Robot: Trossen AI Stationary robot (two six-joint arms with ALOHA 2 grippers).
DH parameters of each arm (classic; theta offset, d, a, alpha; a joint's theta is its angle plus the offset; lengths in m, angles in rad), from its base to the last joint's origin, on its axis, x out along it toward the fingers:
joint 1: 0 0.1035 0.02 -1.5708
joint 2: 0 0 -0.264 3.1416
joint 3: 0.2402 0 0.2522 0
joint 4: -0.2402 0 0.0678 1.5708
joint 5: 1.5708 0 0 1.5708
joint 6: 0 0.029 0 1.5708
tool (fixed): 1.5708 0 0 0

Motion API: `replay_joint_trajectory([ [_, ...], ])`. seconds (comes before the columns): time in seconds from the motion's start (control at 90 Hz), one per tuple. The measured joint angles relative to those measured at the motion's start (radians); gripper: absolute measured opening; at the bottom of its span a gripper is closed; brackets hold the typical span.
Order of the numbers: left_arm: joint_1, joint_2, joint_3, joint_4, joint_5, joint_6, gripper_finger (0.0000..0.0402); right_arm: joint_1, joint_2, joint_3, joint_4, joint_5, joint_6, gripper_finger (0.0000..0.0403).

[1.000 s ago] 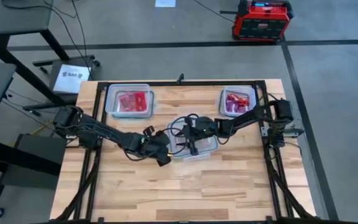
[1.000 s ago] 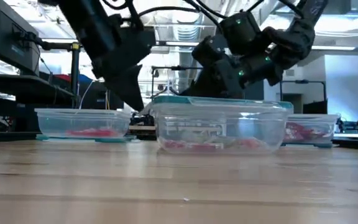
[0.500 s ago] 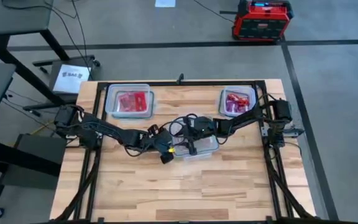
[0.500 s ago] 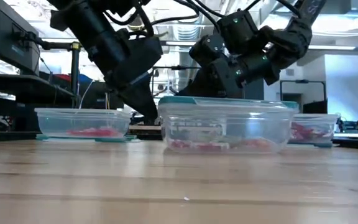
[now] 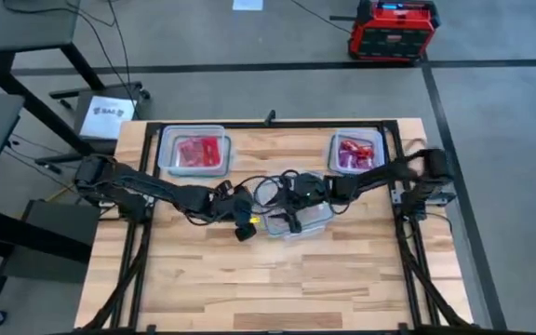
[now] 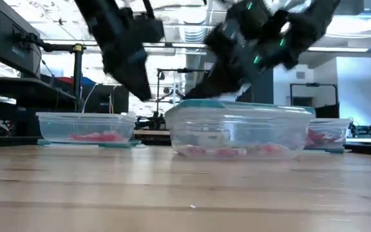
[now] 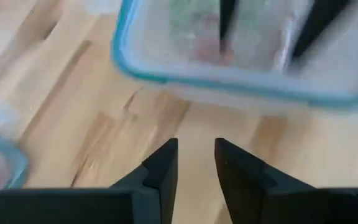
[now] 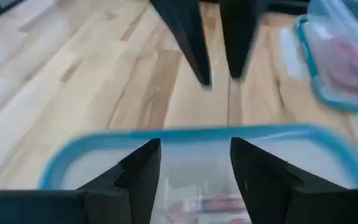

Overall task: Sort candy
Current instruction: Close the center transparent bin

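Right gripper (image 5: 291,223) hangs over the middle container (image 5: 298,220), its two fingers (image 8: 143,168) spread apart with nothing between them, pointing down past the bluish rim toward the mixed candy (image 6: 227,152) lying on the container floor. That candy lies directly beneath and slightly ahead of this gripper, a thin scatter of pink and red pieces along the bottom; individual long axes cannot be made out. The right arm is judged the nearer one for the next pick, since a straight descent inside the walls would reach the pieces.

Left gripper (image 5: 243,230) hovers over bare table (image 5: 277,279) just beside the same container, on the side facing the left arm. Its fingers (image 7: 165,167) stand a narrow gap apart and hold nothing. From it the candy lies ahead, beyond the container wall, so that wall stands between gripper and pieces.

Farther out, two sorted containers sit near the table's far edge: the left container (image 5: 193,151) holding red candy (image 5: 198,152), and the right container (image 5: 354,153) holding red and pink candy (image 5: 354,153). Only the left one is well apart from the middle container. In the low view the two arms hang above the container rim, close together; contact between them is the likeliest hazard during a reach. A red case (image 5: 391,30) stands on the floor beyond the table.
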Motion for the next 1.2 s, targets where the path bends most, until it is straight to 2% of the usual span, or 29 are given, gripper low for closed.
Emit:
replay_joint_trajectory([
  [0.1,-0.003,-0.045,0.055,0.014,-0.012,0.02,0.0092,0.0,-0.181,0.004,-0.24,0.024,0.001,0.0179],
  [0.222,0.034,-0.042,0.053,0.294,-0.032,0.144,0.0092,0.001,-0.349,-0.001,-0.542,0.103,0.037,0.0179],
  [0.3,0.073,0.013,0.05,0.472,0.046,0.198,0.0092,-0.009,-0.429,-0.031,-0.644,0.135,0.076,0.0179],
  [0.422,0.118,0.144,0.05,0.658,0.165,0.226,0.0092,-0.016,-0.514,-0.14,-0.651,0.158,0.152,0.0179],
  [0.556,0.125,0.242,0.056,0.624,0.149,0.211,0.0092,-0.012,-0.595,-0.242,-0.617,0.178,0.23,0.0179],
  [0.7,0.102,0.266,0.057,0.435,0.156,0.156,0.0092,-0.003,-0.65,-0.292,-0.617,0.18,0.268,0.0179],
  [0.9,0.048,0.178,0.059,0.11,0.166,0.149,0.0092,-0.007,-0.686,-0.298,-0.621,0.181,0.243,0.0179],
  [1.0,0.025,0.118,0.057,0.006,0.156,0.153,0.0092,-0.007,-0.693,-0.298,-0.612,0.18,0.218,0.0179],
  [1.056,0.018,0.091,0.054,0.018,0.125,0.143,0.0092,-0.007,-0.686,-0.298,-0.582,0.18,0.21,0.0179],
  [1.2,0.024,0.066,0.054,0.223,0.03,0.17,0.0092,0.003,-0.603,-0.3,-0.395,0.175,0.169,0.0179],
])
